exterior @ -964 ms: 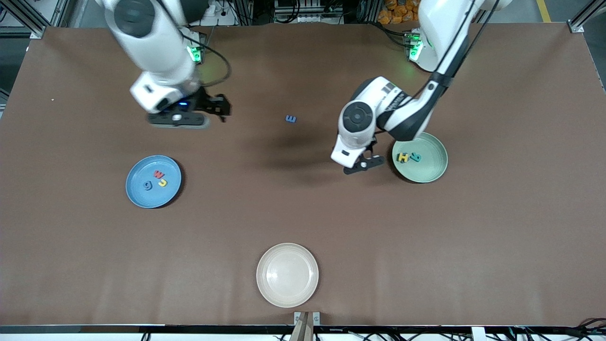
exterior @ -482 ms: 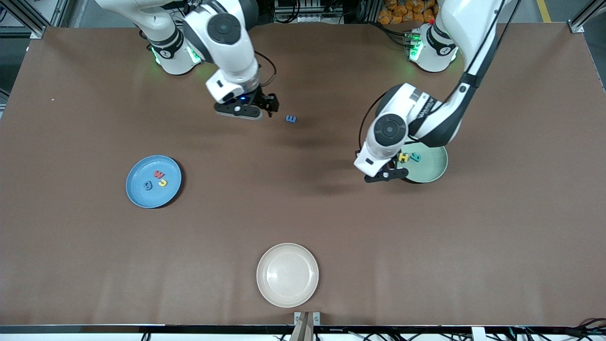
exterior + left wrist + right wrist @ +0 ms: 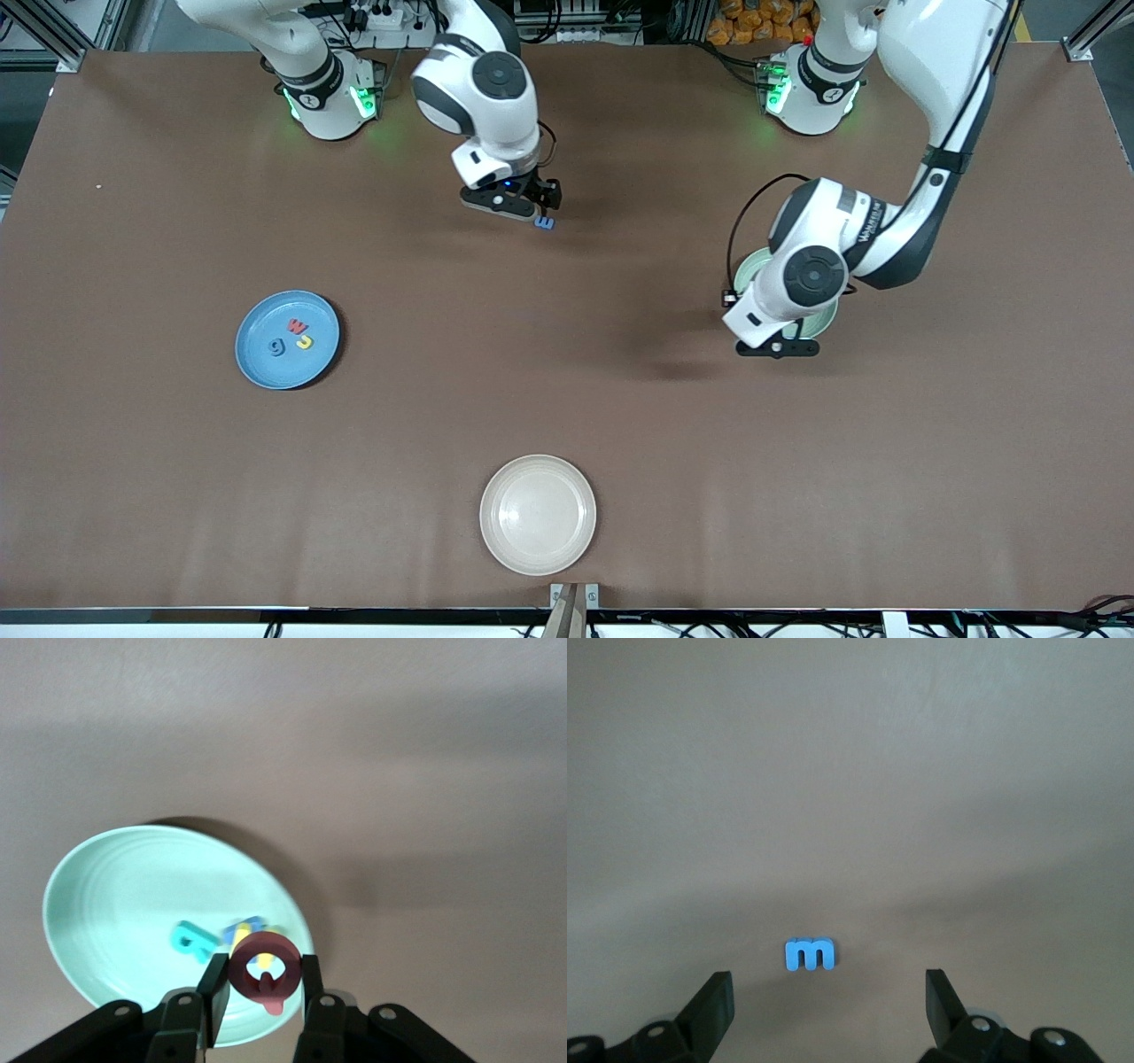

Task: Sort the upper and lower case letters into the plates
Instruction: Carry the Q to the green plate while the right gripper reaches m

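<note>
Now left hand (image 3: 259, 985) grips red letter (image 3: 263, 969) over mint plate (image 3: 115, 904); right hand (image 3: 829, 1001) open; three letters in blue plate (image 3: 257, 368).

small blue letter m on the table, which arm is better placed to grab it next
Right. The right gripper hangs open just over the small blue letter m, while the left gripper is shut on a dark red letter over the pale mint green plate.

2 glossy white arms (image 3: 939, 53), black joint discs, green-lit bases, black cables.

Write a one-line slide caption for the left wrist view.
Left end effector holds a red letter over the mint green plate, where teal and yellow letters lie.
</note>
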`<state>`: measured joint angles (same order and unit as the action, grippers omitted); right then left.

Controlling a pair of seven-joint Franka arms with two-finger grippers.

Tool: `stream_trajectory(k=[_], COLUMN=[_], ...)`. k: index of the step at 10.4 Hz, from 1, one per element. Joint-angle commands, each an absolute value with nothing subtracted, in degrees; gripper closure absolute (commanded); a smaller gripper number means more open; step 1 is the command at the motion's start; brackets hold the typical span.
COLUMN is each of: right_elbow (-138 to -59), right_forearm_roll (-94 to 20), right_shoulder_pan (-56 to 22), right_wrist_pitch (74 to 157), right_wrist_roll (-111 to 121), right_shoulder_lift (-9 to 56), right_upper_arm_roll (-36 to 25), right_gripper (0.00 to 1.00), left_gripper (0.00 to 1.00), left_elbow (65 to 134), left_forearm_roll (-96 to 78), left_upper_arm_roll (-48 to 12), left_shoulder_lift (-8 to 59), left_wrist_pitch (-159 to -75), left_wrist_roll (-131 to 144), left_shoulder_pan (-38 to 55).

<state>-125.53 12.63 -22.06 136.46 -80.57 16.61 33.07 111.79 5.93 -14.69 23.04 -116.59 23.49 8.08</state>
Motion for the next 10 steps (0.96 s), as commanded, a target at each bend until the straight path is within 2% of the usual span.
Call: stream_trajectory(k=[1,3,5,6,10], right_elbow=[-124.63,-124.54,-124.28,-124.19,-124.19], right_forearm_roll=[20.71,25.74,25.75,25.84,26.02], right_shoulder_pan=[-23.46,-23.64,-23.64,-23.73,-24.17], right_wrist_pitch=[141.48,142.82,143.78,145.18,146.34], right_wrist_roll=[-89.36,-94.20,-95.09,-96.49,-97.73], right_shoulder_lift=[23.97,26.62,28.12,28.91,29.79], right_upper_arm_roll=[33.13,33.05,33.05,33.05,32.96], right_gripper=[0.08,0.09,0.09,0.10,0.23], left_gripper=[0.90,0.90,0.89,0.89,0.83], left_elbow=[117.15,120.21,126.53,127.26,131.91], left_forearm_roll=[5.62,5.63,5.71,5.71,5.19], left_upper_arm_roll=[-15.20,-15.56,-15.73,-15.82,-15.91], left_shoulder_lift=[20.13,19.08,15.75,15.47,13.10], left_wrist_pitch=[-117.42,-119.34,-125.57,-125.86,-128.83], left_wrist_roll=[22.32,22.32,21.54,20.84,16.00], left_shoulder_pan=[6.43,5.01,3.25,2.47,-3.15])
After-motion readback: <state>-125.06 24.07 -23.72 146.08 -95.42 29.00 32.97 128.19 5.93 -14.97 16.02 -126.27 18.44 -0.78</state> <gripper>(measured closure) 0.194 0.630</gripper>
